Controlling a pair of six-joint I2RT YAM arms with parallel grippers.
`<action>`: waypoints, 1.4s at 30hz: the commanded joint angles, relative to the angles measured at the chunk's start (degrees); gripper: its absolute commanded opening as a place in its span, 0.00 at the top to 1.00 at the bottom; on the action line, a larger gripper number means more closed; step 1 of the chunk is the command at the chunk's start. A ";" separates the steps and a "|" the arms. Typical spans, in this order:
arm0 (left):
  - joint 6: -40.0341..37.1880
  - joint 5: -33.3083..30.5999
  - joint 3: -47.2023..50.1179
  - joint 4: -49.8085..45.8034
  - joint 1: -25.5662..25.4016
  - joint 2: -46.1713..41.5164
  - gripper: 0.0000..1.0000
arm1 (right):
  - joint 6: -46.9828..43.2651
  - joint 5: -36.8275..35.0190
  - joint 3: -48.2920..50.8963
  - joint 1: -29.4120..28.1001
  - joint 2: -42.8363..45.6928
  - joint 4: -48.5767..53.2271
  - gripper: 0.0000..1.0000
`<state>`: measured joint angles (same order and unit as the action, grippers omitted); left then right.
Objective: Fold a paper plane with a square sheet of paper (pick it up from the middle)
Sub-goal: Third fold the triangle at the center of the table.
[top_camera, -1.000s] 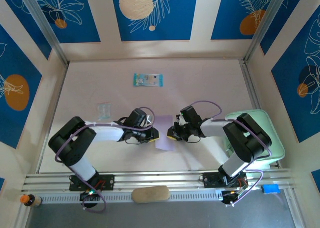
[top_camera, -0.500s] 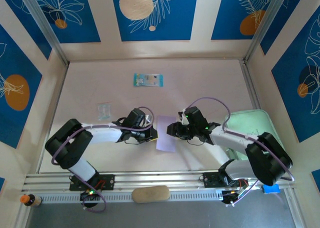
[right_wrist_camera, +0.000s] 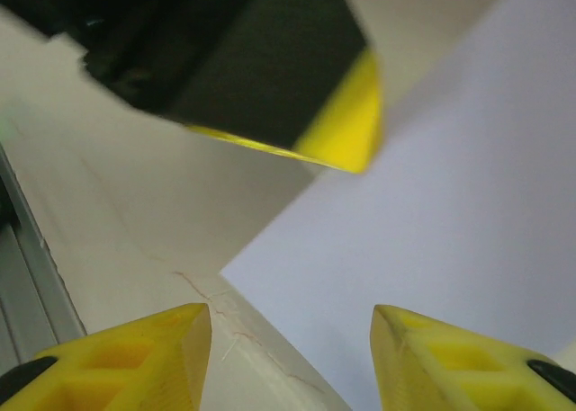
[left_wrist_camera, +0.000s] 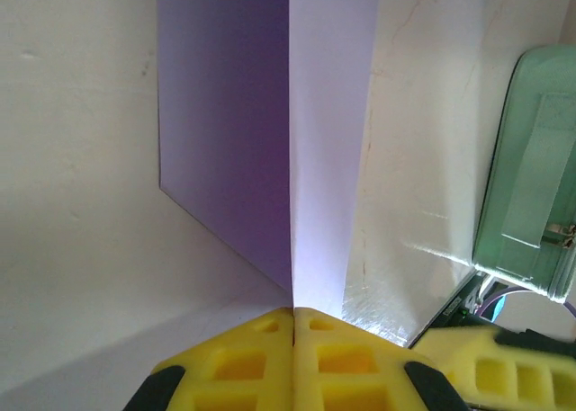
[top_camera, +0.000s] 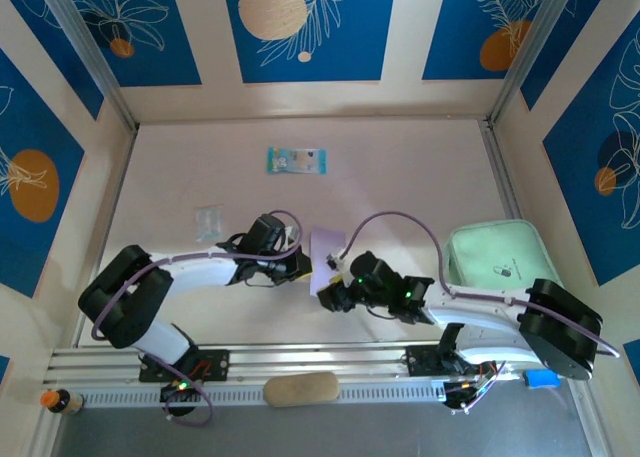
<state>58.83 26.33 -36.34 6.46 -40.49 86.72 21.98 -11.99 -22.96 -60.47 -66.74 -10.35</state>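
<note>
One thin pale lilac sheet of paper (top_camera: 327, 249), mid-table between the two arms, well short of the back wall. Left wrist view: sheet (left_wrist_camera: 329, 114) folded along a centre crease, one half dark in shade, one half bright; far end cut off by the frame. Two grippers. Left gripper (top_camera: 303, 268) has its yellow tips (left_wrist_camera: 292, 319) pressed together, pinching the sheet at the crease end. Right gripper (top_camera: 326, 297) sits at the sheet's near edge and covers it from above; its jaws (right_wrist_camera: 292, 339) stand apart, holding nothing, the sheet corner (right_wrist_camera: 450, 204) just ahead. The left fingertip there is blurred. One mint-green tray (top_camera: 500, 267) to the right, partly under the right arm. One blue-green printed packet (top_camera: 296, 160) further back. One small clear packet (top_camera: 208, 222) left, contents unreadable.
</note>
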 commanded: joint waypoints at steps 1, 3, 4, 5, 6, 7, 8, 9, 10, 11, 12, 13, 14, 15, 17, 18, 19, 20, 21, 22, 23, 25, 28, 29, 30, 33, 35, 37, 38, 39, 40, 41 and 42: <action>1.37 -0.07 0.72 -0.74 0.84 -1.10 0.98 | -12.88 -9.60 -0.42 -5.70 -2.52 -4.72 0.49; 1.35 0.04 0.65 -0.72 0.94 -1.24 0.98 | -14.79 -15.12 -1.91 -8.41 -5.11 -4.25 0.48; 1.38 -0.01 0.65 -0.91 1.05 -1.27 0.98 | -15.57 -18.06 -2.82 -9.82 -6.46 -3.98 0.48; 1.44 -0.04 0.70 -0.93 1.11 -1.36 0.98 | -16.44 -19.96 -3.26 -10.90 -7.44 -4.56 0.48; 1.55 -0.11 0.73 -0.92 1.13 -1.38 0.98 | -17.59 -21.20 -3.48 -11.88 -8.52 -5.74 0.39; 1.55 -0.05 0.80 -0.92 1.20 -1.46 0.98 | -18.46 -21.94 -3.62 -12.70 -9.38 -6.88 0.34; 1.61 -0.09 0.80 -0.92 1.20 -1.49 0.98 | -18.91 -22.76 -3.71 -13.27 -10.15 -7.86 0.34; 1.62 -0.13 0.92 -0.92 1.20 -1.48 0.98 | -19.26 -23.95 -3.86 -14.03 -10.98 -8.71 0.34; 1.71 -0.14 0.96 -0.84 1.20 -1.46 0.98 | -19.71 -25.59 -4.14 -14.64 -11.81 -9.34 0.34; 1.72 -0.14 1.06 -0.71 1.20 -1.51 0.98 | -20.30 -26.81 -4.40 -15.16 -12.66 -9.59 0.35; 1.88 -0.14 1.09 -0.59 1.20 -1.46 0.98 | -21.05 -28.06 -4.83 -15.82 -13.81 -9.60 0.35; 1.96 -0.12 1.20 -0.41 1.29 -1.47 0.98 | -21.35 -30.86 -5.19 -16.44 -15.08 -9.88 0.35; 1.94 -0.05 1.26 -0.39 1.29 -1.48 0.98 | -21.57 -33.54 -5.42 -17.04 -16.22 -10.31 0.35; 1.93 -0.05 1.20 -0.31 1.29 -1.47 0.98 | -22.04 -35.55 -5.56 -17.59 -17.40 -10.81 0.35; 1.94 -0.03 1.24 -0.39 1.29 -1.46 0.98 | -22.69 -38.75 -6.07 -18.38 -19.25 -10.92 0.35; 1.92 0.04 1.18 -0.39 1.36 -1.49 0.98 | -22.76 -40.04 -6.28 -18.76 -20.01 -10.92 0.35; 1.92 0.04 1.21 -0.39 1.38 -1.48 0.98 | -22.70 -41.15 -6.43 -19.02 -20.50 -10.95 0.36; 1.90 0.03 1.14 -0.48 1.38 -1.55 0.98 | -22.70 -41.70 -6.55 -19.22 -20.70 -11.07 0.38; 1.85 0.00 1.12 -0.53 1.47 -1.55 0.98 | -22.64 -41.82 -6.50 -19.34 -20.68 -11.16 0.40; 1.90 -0.10 1.13 -0.57 1.48 -1.55 0.98 | -22.44 -41.74 -6.48 -19.45 -20.63 -11.05 0.42; 1.90 -0.09 1.22 -0.57 1.48 -1.63 0.98 | -22.30 -41.78 -6.47 -19.43 -20.52 -10.93 0.45; 1.90 -0.06 1.21 -0.61 1.48 -1.64 0.98 | -22.13 -42.12 -6.18 -19.52 -20.10 -10.92 0.52; 1.88 -0.45 1.34 -0.75 1.56 -1.81 0.98 | -21.98 -41.89 -5.79 -19.70 -19.18 -10.50 0.59; 1.86 -0.45 1.42 -0.83 1.55 -1.85 0.98 | -21.85 -41.88 -5.62 -19.69 -18.84 -10.40 0.60; 1.83 -0.41 1.32 -0.90 1.59 -1.91 0.98 | -21.76 -41.61 -5.44 -19.69 -18.41 -10.24 0.60; 1.71 -0.65 1.40 -1.10 1.78 -1.90 0.98 | -21.12 -41.31 -4.86 -19.78 -17.31 -9.91 0.64; 1.73 -0.60 1.32 -1.10 1.76 -1.82 0.98 | -20.61 -41.37 -4.64 -19.78 -16.78 -9.54 0.67; 1.73 -0.59 1.28 -1.16 1.77 -1.82 0.98 | -20.20 -41.45 -4.47 -19.82 -16.35 -9.25 0.68; 1.66 -0.62 1.27 -1.18 1.81 -1.73 0.98 | -20.00 -41.47 -4.42 -19.78 -16.23 -9.25 0.69; 1.73 -0.68 1.28 -1.19 1.82 -1.73 0.98 | -19.83 -41.41 -4.37 -19.78 -16.18 -9.25 0.70; 1.72 -0.66 1.28 -1.19 1.78 -1.73 0.98 | -19.79 -41.30 -4.42 -19.79 -16.06 -9.17 0.71; 1.72 -0.67 1.33 -1.20 1.86 -1.77 0.98 | -19.83 -41.23 -4.46 -19.80 -16.14 -9.00 0.72; 1.77 -0.66 1.33 -1.23 1.82 -1.64 0.98 | -19.65 -41.20 -4.59 -19.78 -16.22 -8.75 0.73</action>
<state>60.16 26.33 -35.59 6.39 -39.48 85.93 0.91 -52.12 -28.08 -79.88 -83.81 -19.18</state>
